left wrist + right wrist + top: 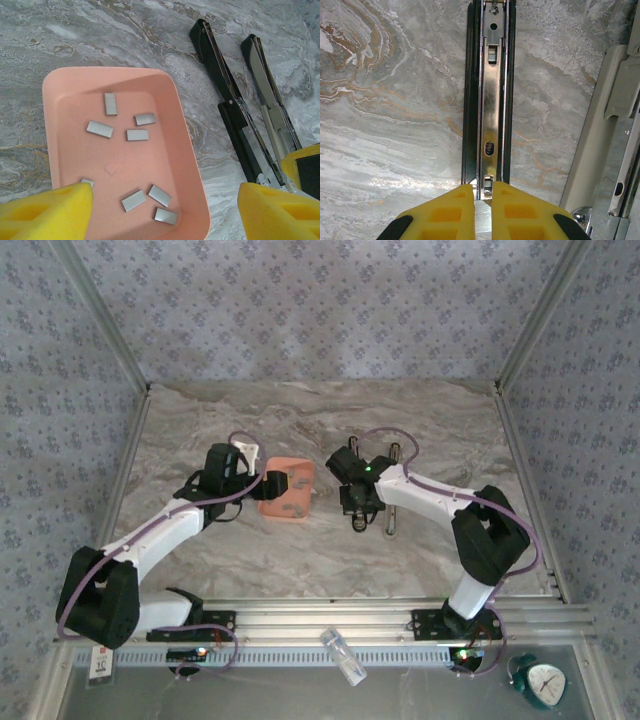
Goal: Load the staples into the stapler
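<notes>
Marble desk [300, 550], black stapler [235, 125] laid open flat on it, pink tray [60, 90] set beside stapler, left fingers [45, 215] spread wide above tray, right fingers [450, 215] nearly closed over stapler's metal channel, eight grey staples [137, 134] scattered in tray

The staples [137, 135] lie scattered in the tray [177, 125]. The stapler [234, 117] lies on the table [100, 30], just right of the tray.

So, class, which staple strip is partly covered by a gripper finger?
The staple strip at the salmon tray's lower left: a yellow finger of the left gripper overlaps it; the other seven show whole.
</notes>
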`<move>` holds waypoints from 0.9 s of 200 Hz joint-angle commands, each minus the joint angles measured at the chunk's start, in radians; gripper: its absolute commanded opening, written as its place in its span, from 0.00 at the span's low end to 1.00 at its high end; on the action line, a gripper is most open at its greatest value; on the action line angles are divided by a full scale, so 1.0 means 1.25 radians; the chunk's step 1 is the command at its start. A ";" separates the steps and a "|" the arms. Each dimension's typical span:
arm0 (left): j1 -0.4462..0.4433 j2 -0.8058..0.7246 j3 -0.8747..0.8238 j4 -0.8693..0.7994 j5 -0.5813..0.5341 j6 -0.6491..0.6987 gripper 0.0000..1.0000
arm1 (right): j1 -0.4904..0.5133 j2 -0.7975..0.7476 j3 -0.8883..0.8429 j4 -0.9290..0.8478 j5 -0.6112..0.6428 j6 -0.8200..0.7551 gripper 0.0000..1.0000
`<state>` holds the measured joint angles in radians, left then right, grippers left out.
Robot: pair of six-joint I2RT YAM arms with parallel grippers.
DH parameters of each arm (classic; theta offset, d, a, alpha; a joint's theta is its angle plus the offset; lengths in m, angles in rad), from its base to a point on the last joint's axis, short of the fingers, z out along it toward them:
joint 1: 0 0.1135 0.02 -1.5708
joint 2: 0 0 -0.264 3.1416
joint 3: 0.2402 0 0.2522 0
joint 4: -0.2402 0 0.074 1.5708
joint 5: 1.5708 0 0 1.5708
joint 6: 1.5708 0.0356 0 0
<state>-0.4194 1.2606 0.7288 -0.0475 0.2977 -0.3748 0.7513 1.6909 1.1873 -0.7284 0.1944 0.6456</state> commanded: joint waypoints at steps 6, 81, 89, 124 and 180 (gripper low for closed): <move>-0.003 0.008 0.020 0.015 -0.008 0.016 0.76 | 0.003 0.013 -0.018 -0.016 -0.002 0.005 0.12; -0.003 0.018 0.025 0.021 -0.004 0.013 0.76 | 0.005 0.018 -0.024 -0.006 -0.007 0.007 0.12; -0.003 0.019 0.025 0.022 -0.004 0.013 0.76 | 0.005 0.016 -0.024 -0.006 -0.007 0.007 0.12; -0.003 0.024 0.027 0.023 -0.001 0.011 0.76 | 0.005 0.022 -0.026 -0.009 -0.009 0.009 0.12; -0.003 0.022 0.024 0.024 -0.001 0.011 0.76 | 0.006 0.038 -0.028 -0.019 -0.023 0.017 0.12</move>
<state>-0.4194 1.2793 0.7330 -0.0471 0.2981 -0.3744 0.7513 1.7195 1.1618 -0.7250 0.1837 0.6464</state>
